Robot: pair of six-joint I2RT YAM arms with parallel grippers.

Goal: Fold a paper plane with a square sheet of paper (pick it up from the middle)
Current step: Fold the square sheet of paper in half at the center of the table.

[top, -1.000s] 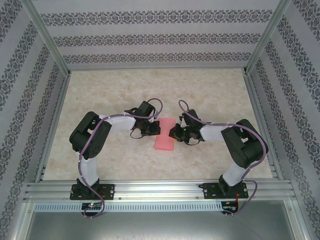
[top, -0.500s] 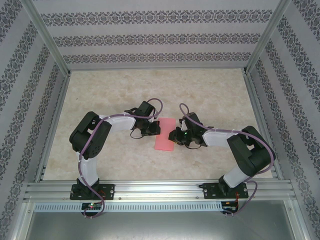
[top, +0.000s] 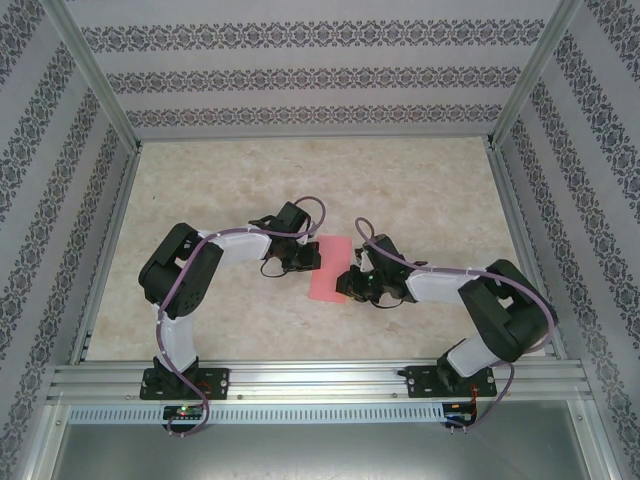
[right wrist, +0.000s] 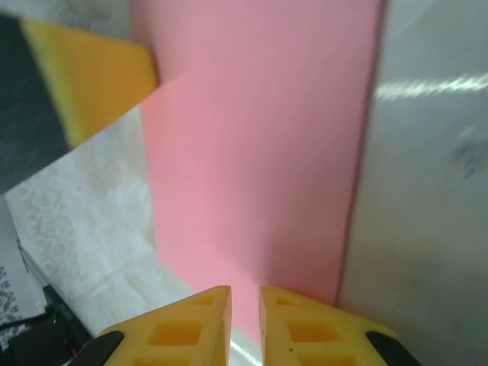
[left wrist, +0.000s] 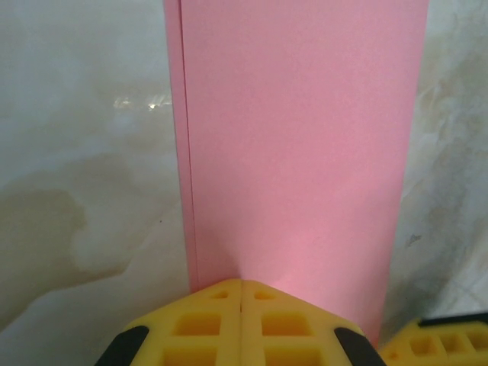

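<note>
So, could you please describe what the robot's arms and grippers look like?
The left arm and right arm have white links between bulky black joint housings, each trailed by a purple cable. The left gripper and right gripper have yellow wedge-shaped fingers with square moulded pockets and black bases.

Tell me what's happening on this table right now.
Two robot arms are working on a pink sheet of paper, already folded into a narrow rectangle and lying flat on the table. The left gripper, shut, sits at its left side. The right gripper, jaws slightly apart, is at its right side. There is no plane shape yet.
</note>
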